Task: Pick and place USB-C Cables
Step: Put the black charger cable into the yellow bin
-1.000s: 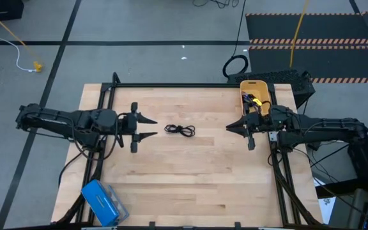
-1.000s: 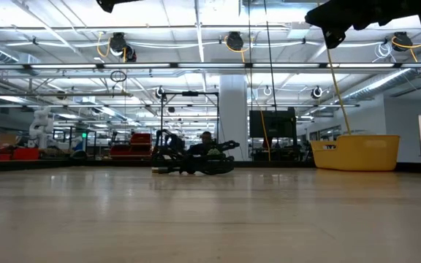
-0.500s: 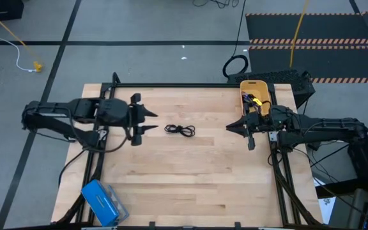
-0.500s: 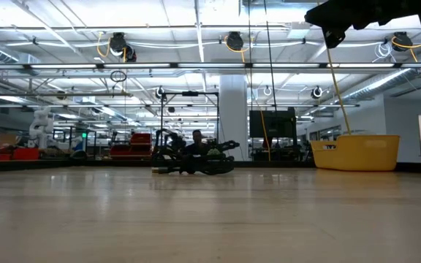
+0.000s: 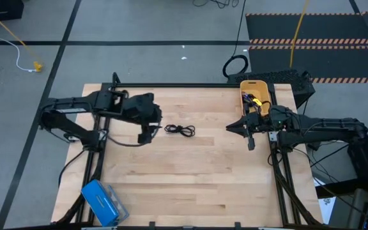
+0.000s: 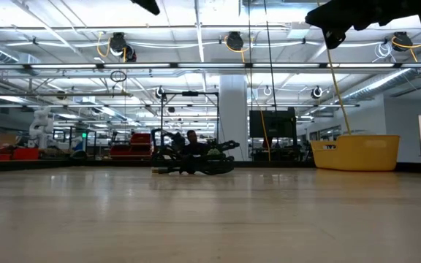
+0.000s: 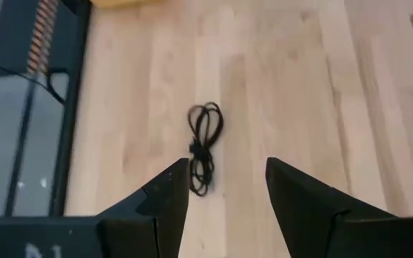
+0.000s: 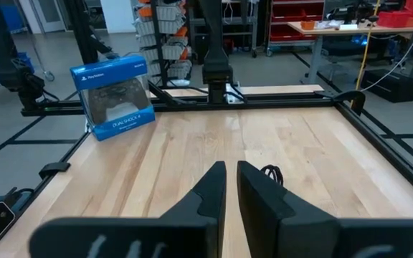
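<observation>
One black USB-C cable (image 5: 179, 130), bundled into a small coil, lies flat on the wooden table near its middle; the low view shows the cable (image 6: 194, 164) too. My left gripper (image 5: 149, 131) hovers just left of it, tipped downward and open. In the left wrist view the cable (image 7: 205, 145) lies ahead of the gap between its fingers. My right gripper (image 5: 230, 127) is shut and waits above the table beside the yellow bin (image 5: 247, 85) at the far right. Dark cable shapes lie in the bin; I cannot tell them apart.
A blue game-controller box (image 5: 104, 202) stands at the table's near left corner, also in the right wrist view (image 8: 113, 97). A black frame rail (image 5: 171, 85) runs along the far edge. A large black ring-shaped loop (image 5: 235, 66) lies on the floor beyond the bin.
My left arm has swung toward the table's right, bringing its gripper close to the black cable, and the gripper has tipped from level to pointing down. The cable and my right arm have stayed where they were.
</observation>
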Available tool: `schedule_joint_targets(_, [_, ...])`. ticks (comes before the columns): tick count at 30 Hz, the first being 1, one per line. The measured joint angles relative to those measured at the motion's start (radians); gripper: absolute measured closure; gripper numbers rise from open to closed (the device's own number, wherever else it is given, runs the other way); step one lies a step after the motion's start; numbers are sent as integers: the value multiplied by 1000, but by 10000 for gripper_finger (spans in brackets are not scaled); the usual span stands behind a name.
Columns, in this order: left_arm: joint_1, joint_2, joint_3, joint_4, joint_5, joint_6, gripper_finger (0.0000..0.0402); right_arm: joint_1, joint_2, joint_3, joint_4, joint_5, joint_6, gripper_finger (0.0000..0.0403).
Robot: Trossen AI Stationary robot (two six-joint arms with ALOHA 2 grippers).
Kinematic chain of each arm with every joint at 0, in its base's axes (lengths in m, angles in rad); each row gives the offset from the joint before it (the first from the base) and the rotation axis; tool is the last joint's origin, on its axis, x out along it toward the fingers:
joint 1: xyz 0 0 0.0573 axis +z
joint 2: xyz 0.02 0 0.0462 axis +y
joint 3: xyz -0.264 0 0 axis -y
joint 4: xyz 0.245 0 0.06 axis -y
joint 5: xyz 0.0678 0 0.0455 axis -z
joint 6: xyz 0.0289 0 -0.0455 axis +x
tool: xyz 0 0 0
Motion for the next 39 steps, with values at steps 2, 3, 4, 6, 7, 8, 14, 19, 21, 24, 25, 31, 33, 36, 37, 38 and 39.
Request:
schedule_joint_targets(2, [12,35,30,-54,4,0,213,0,1,0,2,0,0,376])
schedule_joint_targets(3, [18,51,44,-76,5,0,213,0,1,0,3,0,0,376])
schedule_joint_targets(4, [25,66,59,-89,5,0,213,0,1,0,3,0,0,376])
schedule_joint_targets(6, [36,95,82,-121,5,0,213,0,2,0,4,0,-1,376])
schedule_joint_targets(7, [43,110,93,-134,5,1,213,0,2,0,4,0,-1,376])
schedule_joint_targets(8, [51,122,101,-139,5,4,213,0,2,0,4,0,-1,376])
schedule_joint_targets(14, [104,211,127,-169,47,37,213,0,2,0,5,0,-3,376])
schedule_joint_targets(19, [143,297,128,-172,49,52,213,0,2,0,4,0,-3,376])
schedule_joint_targets(21, [151,334,128,-171,47,61,213,0,2,0,4,0,-3,376])
schedule_joint_targets(24, [158,387,128,-168,47,78,213,0,2,0,4,0,-3,376])
schedule_joint_targets(25, [161,406,128,-164,47,83,213,0,2,0,4,0,-3,376])
schedule_joint_targets(31, [176,497,128,-108,46,92,213,0,2,0,-12,-1,5,376])
schedule_joint_targets(33, [182,524,128,-86,46,102,213,0,2,0,-21,-1,13,376])
schedule_joint_targets(36, [190,560,128,-49,46,117,213,0,2,0,-33,-1,22,376])
schedule_joint_targets(37, [194,572,128,-42,46,122,213,0,2,0,-38,-1,25,376])
schedule_joint_targets(38, [198,585,128,-35,45,127,213,0,2,0,-46,-1,26,376])
schedule_joint_targets(39, [201,595,128,-30,46,131,213,0,2,0,-51,-1,26,376])
